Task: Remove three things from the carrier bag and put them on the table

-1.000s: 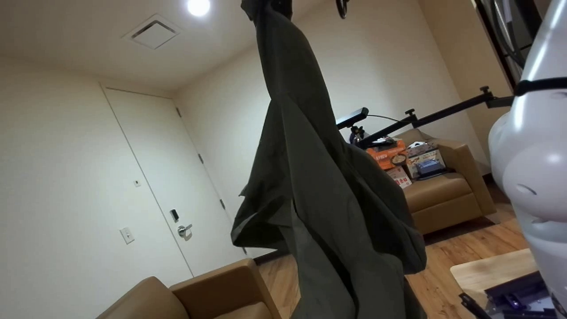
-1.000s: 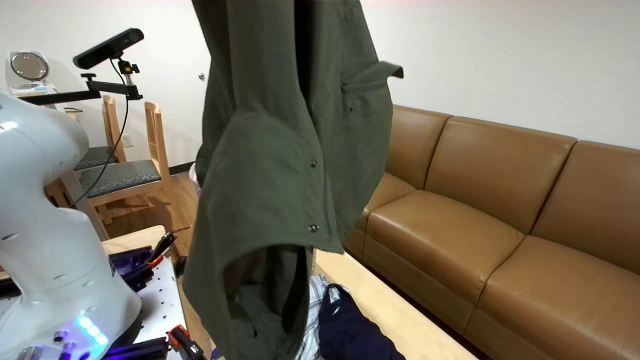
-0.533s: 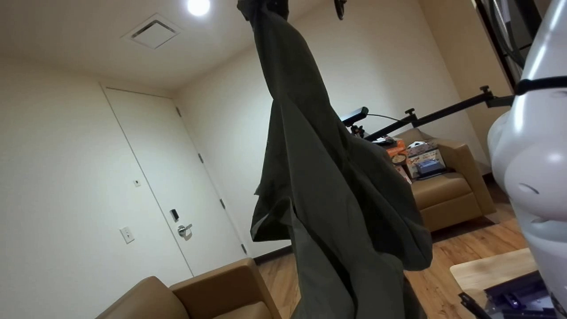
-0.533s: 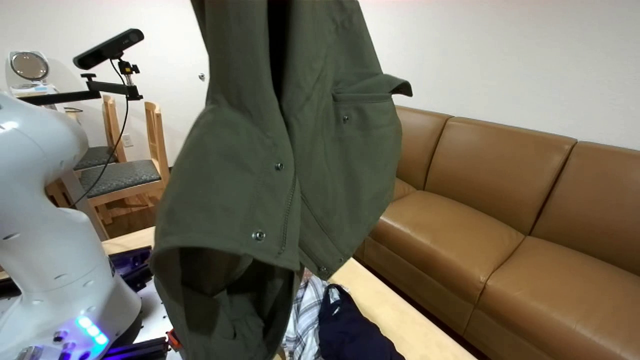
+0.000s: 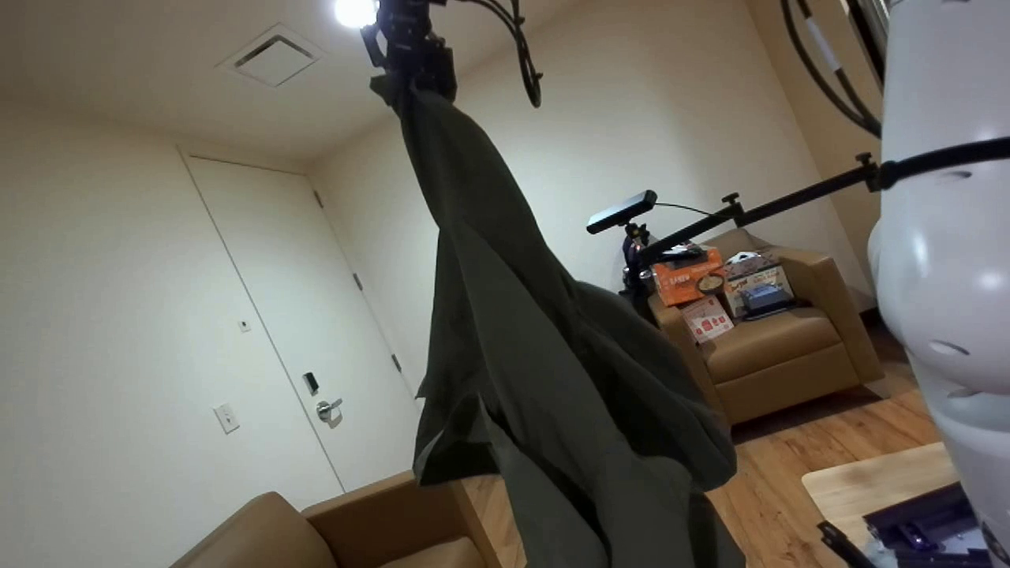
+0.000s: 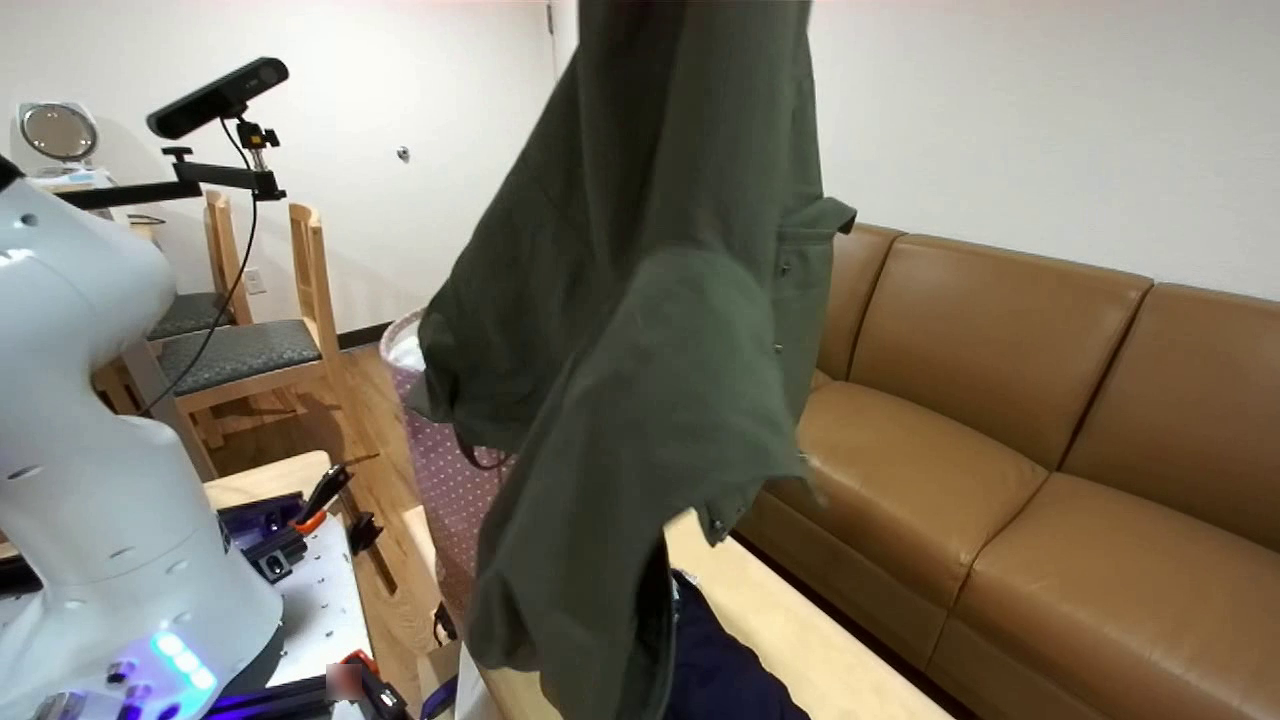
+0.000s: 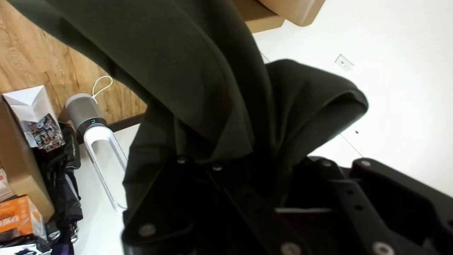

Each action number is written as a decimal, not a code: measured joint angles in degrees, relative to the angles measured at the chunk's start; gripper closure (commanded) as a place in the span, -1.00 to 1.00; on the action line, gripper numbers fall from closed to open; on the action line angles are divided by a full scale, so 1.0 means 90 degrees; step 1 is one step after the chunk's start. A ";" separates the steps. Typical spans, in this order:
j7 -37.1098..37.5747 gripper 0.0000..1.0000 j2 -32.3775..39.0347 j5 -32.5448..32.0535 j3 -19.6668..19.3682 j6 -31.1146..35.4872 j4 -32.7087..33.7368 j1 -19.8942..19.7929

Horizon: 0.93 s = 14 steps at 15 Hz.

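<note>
Near the bag point(image 6: 455, 500), my fingers point(image 5: 440, 72) are gripping the olive jacket point(image 5: 536, 339) high, likely giving its length room above the tabletop point(image 6: 800, 640).

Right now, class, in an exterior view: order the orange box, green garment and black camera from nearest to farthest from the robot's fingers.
1. Green garment: gripped at its top, hanging below.
2. Black camera: to their lower right.
3. Orange box: farther right, on the armchair behind.
</note>
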 measured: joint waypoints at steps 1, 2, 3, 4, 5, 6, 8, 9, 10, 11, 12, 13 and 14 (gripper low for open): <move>0.0022 0.87 0.0144 -0.0027 -0.0017 0.0055 0.0029 0.0000; 0.0029 0.87 0.0214 -0.0030 -0.0026 0.0066 0.0065 0.0000; 0.0031 0.87 0.0223 -0.0030 -0.0027 0.0066 0.0094 0.0000; 0.0031 0.89 0.0208 -0.0030 -0.0027 0.0066 0.0125 0.0000; 0.0031 0.90 0.0182 -0.0030 -0.0027 0.0066 0.0144 0.0001; 0.0031 0.89 0.0169 -0.0030 -0.0042 0.0037 0.0142 0.0022; 0.0034 0.89 0.0207 -0.0051 -0.0079 0.0017 0.0019 0.0062; 0.0034 0.89 0.0274 -0.0052 -0.0111 0.0013 -0.0137 0.0080; 0.0034 0.89 0.0380 -0.0052 -0.0159 0.0004 -0.0336 0.0097; 0.0035 0.89 0.0524 -0.0060 -0.0212 0.0005 -0.0554 0.0104; 0.0035 0.89 0.0696 -0.0063 -0.0276 0.0007 -0.0765 0.0110; 0.0035 0.89 0.0881 -0.0060 -0.0352 0.0013 -0.0964 0.0137; 0.0035 0.89 0.1074 -0.0046 -0.0429 0.0056 -0.1172 0.0189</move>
